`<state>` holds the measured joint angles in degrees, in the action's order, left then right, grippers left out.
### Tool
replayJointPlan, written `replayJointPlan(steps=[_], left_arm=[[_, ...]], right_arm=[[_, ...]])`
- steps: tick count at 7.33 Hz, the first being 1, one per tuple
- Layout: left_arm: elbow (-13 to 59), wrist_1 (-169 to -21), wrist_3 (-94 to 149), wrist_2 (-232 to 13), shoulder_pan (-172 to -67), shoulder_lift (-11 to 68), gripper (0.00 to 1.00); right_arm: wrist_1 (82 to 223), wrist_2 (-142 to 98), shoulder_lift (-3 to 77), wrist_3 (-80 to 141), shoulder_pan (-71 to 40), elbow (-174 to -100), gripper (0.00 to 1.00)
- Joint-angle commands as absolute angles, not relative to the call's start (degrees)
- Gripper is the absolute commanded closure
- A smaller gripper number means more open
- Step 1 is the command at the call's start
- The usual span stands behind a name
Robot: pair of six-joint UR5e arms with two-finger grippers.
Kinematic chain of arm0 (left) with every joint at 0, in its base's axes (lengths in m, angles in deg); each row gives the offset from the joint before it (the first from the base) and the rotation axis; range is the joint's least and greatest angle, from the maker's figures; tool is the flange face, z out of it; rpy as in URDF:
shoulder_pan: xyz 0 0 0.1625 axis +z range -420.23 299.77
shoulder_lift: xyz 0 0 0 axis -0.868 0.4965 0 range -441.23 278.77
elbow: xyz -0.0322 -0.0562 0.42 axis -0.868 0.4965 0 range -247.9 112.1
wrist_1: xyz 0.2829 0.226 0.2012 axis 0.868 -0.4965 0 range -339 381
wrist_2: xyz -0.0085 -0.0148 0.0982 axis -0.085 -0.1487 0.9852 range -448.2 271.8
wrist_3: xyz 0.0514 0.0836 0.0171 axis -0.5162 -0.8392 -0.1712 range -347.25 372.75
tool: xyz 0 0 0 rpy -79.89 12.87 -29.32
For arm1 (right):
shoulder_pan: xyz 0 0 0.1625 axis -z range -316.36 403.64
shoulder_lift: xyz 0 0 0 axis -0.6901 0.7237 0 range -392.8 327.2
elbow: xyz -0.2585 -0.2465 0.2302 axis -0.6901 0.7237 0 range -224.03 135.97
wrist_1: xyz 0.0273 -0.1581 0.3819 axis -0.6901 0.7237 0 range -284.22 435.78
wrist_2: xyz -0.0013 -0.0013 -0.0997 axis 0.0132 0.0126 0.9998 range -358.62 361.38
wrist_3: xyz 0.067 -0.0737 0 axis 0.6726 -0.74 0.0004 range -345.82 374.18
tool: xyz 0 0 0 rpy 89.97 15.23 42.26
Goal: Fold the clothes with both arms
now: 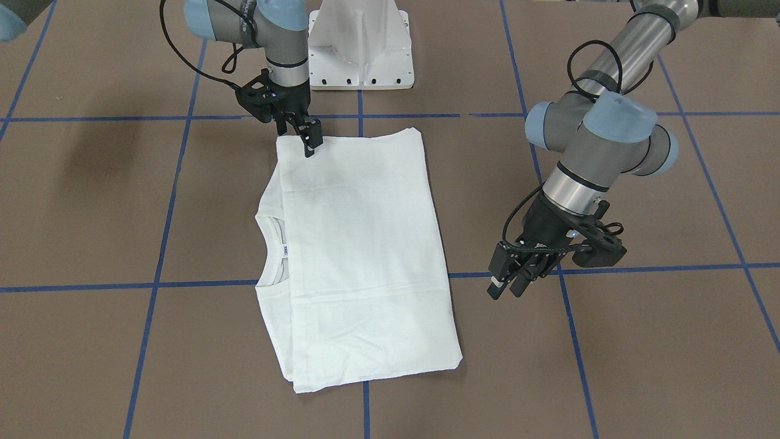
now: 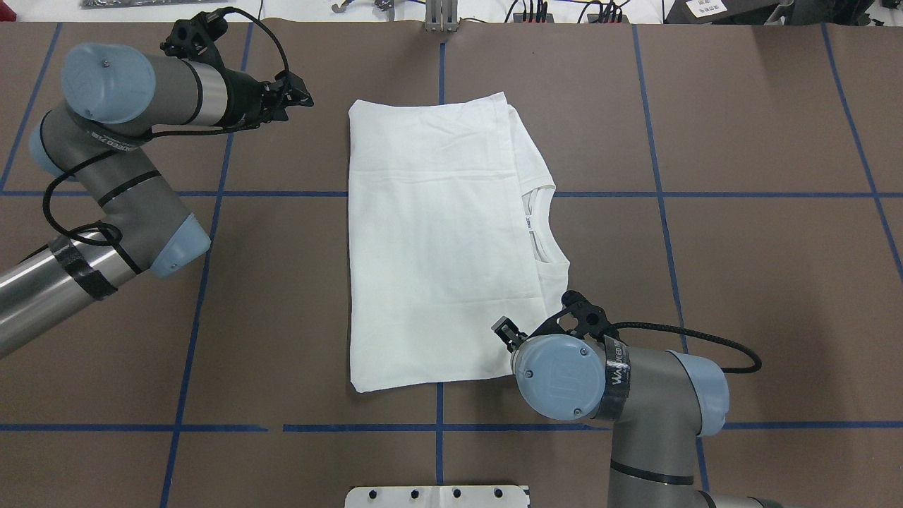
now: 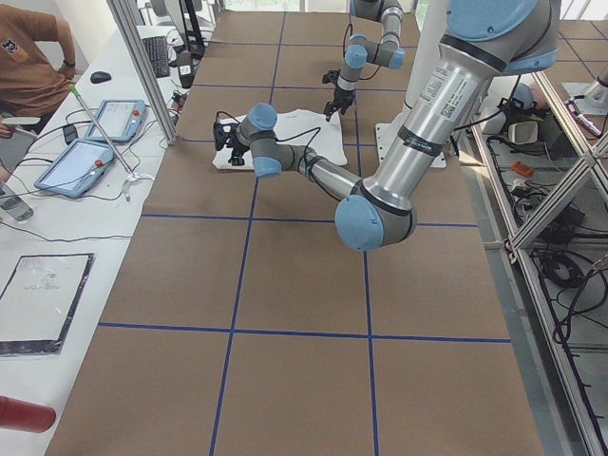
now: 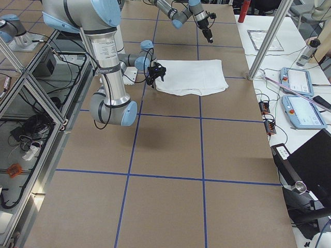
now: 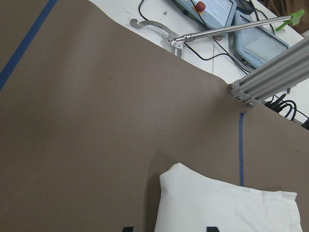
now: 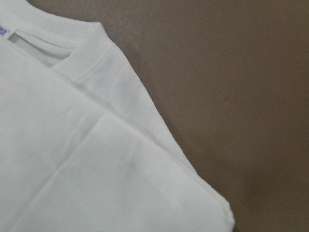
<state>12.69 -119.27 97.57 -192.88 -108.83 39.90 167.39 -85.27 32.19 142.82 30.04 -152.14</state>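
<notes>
The white T-shirt (image 1: 365, 256) lies folded flat in a rectangle mid-table, also seen from overhead (image 2: 430, 247). Its ribbed collar (image 1: 273, 253) and small neck label (image 2: 528, 221) show at one side; no printed text is visible. My right gripper (image 1: 304, 143) hovers at the shirt's corner nearest the robot base (image 2: 504, 330). It looks open and holds nothing. Its wrist view shows that corner (image 6: 212, 212) and the collar (image 6: 82, 53). My left gripper (image 1: 506, 288) is open and empty, off the cloth beside the far corner (image 5: 178, 169).
The white pedestal base (image 1: 359, 49) stands at the robot's edge of the table. Blue tape lines (image 2: 663, 194) grid the brown table. An aluminium post (image 5: 270, 77) and tablets (image 3: 95, 142) stand on the operators' side. A person (image 3: 28, 57) sits there.
</notes>
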Motion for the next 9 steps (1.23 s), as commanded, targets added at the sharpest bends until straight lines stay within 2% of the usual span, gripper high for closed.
replayJointPlan(steps=[1,2,3,4,5,9], left_arm=[[12.69,-119.27,97.57,-192.88,-108.75,39.88,0.41],[12.69,-119.27,97.57,-192.88,-108.74,39.88,0.41],[12.69,-119.36,97.57,-192.88,-108.74,39.88,0.41],[12.69,-119.27,97.57,-192.88,-108.74,39.97,0.41],[12.69,-119.27,97.57,-192.88,-108.74,39.97,0.41],[14.18,-119.19,98.26,-195.06,-108.4,39.97,0.41]], right_arm=[[165.17,-85.46,31.97,146.7,29.4,-150.56,0.04],[165.08,-85.55,31.97,147.68,29.58,-149.42,0.04],[164.99,-85.72,31.63,147.77,29.58,-149.76,0.24],[165.08,-85.81,31.01,147.86,29.4,-149.85,0.96],[164.99,-85.9,31.1,147.69,29.49,-149.76,1.0],[165.69,-86.6,31.53,147.77,29.23,-153.08,1.0]])
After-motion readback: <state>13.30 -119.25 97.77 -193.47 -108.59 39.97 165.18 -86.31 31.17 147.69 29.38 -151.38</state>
